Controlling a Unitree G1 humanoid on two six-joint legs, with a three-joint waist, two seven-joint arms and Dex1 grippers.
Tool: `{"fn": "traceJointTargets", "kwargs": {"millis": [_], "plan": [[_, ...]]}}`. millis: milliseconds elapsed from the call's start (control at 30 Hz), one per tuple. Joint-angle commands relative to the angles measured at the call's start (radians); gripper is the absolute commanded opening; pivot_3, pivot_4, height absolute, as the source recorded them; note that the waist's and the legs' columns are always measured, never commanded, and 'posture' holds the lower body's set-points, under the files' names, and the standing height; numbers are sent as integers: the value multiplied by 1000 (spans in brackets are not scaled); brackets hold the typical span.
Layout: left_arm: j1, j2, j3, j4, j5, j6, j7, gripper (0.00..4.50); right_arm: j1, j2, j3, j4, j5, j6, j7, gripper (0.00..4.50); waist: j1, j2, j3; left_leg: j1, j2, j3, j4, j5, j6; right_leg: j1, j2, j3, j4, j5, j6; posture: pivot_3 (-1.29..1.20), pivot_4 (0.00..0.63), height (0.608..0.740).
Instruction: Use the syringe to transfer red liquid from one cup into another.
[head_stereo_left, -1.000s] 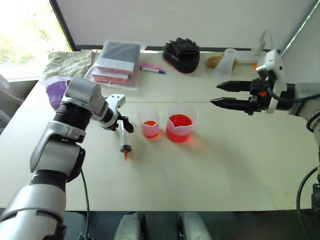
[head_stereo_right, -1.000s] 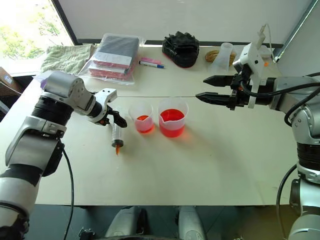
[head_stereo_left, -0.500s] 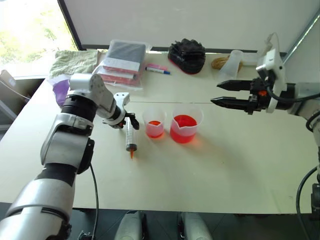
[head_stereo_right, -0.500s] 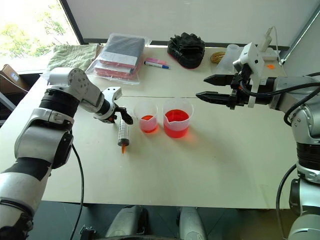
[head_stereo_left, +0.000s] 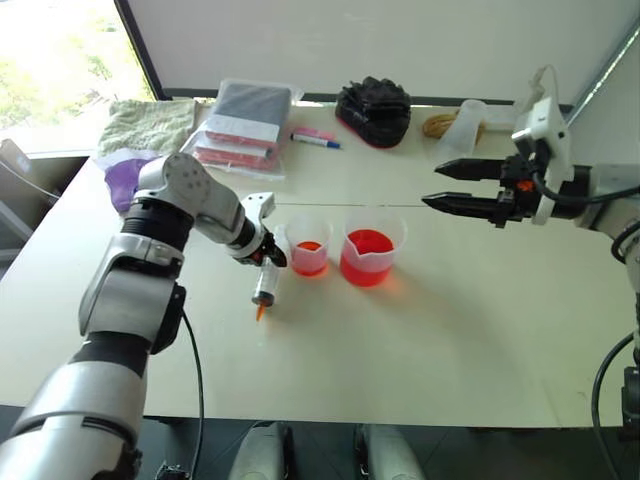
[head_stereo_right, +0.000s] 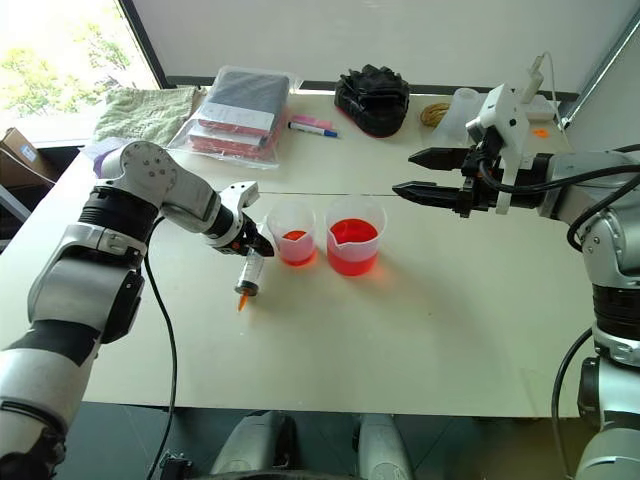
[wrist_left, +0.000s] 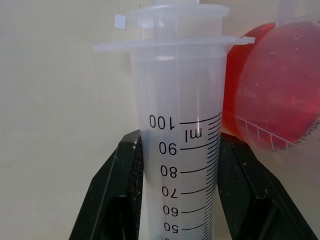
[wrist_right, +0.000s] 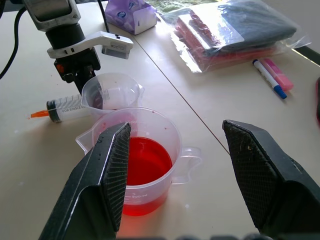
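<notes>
The syringe (head_stereo_left: 264, 288) slants down to the table with its orange tip toward the front edge. My left gripper (head_stereo_left: 268, 256) is shut on its barrel just below the plunger flange; both black fingers (wrist_left: 114, 192) press the clear barrel (wrist_left: 180, 150). Right beside it stands the smaller cup (head_stereo_left: 308, 245) with a little red liquid. The wider spouted cup (head_stereo_left: 370, 250) next to that holds more red liquid (wrist_right: 146, 162). My right gripper (head_stereo_left: 432, 186) hovers open, level, above and to the right of the wider cup, holding nothing.
Along the table's far side lie a bagged stack (head_stereo_left: 240, 125), a blue-capped marker pen (head_stereo_left: 316, 141), a black bundle (head_stereo_left: 373, 100), a cloudy tapered cup (head_stereo_left: 465, 120), a towel (head_stereo_left: 145, 122) and a purple pack (head_stereo_left: 120, 180).
My left gripper went from open to shut on the syringe barrel, rolled its wrist, and shifted right toward the smaller cup, tilting the syringe. The right arm stayed still.
</notes>
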Motion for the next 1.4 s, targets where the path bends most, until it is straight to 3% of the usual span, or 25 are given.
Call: {"fn": "traceJointTargets", "kwargs": {"millis": [33,333,600,733,967,1200,1400], "plan": [[-8,26,59,-32,-79,13,62,1509,-26,-3,-26,-20,4,-13,-4,3059,0,0,0,0,0,0,0,0,0,0,0,0,0,0,0,0,150,740],[-2,234,153,-111,-191,13,170,1509,-3,7,-30,-31,8,-18,-13,3059,-25,-2,1,0,1,0,-1,0,-1,-3,1,-1,3,0,0,0,150,740],[-136,289,208,-163,67,-22,0,1509,-16,38,-41,-27,-1,-44,-44,3059,-21,-3,2,-1,0,1,1,1,-1,-3,1,-1,3,0,0,0,150,740],[-212,224,171,-182,227,-310,-264,1509,-2,69,-60,-44,-10,-70,-107,3059,-17,-3,2,-1,-1,3,1,1,-2,-3,1,-2,3,0,0,0,150,740],[-276,-33,214,-149,356,-636,-539,1509,53,64,-119,-140,23,-24,-179,3059,-1,-3,2,-2,-1,5,2,1,-2,-2,1,-1,1,0,0,0,150,740],[-196,-224,208,-264,456,-888,-697,1509,102,65,-170,-223,49,21,-253,3059,-7,-3,2,-3,0,4,1,1,-1,-2,2,-1,0,0,0,0,150,740],[-85,-303,139,-272,584,-1104,-878,1509,145,70,-209,-290,73,52,-314,3059,-7,-2,2,-2,0,4,1,0,-1,-2,2,0,-1,0,0,0,150,740]]}}
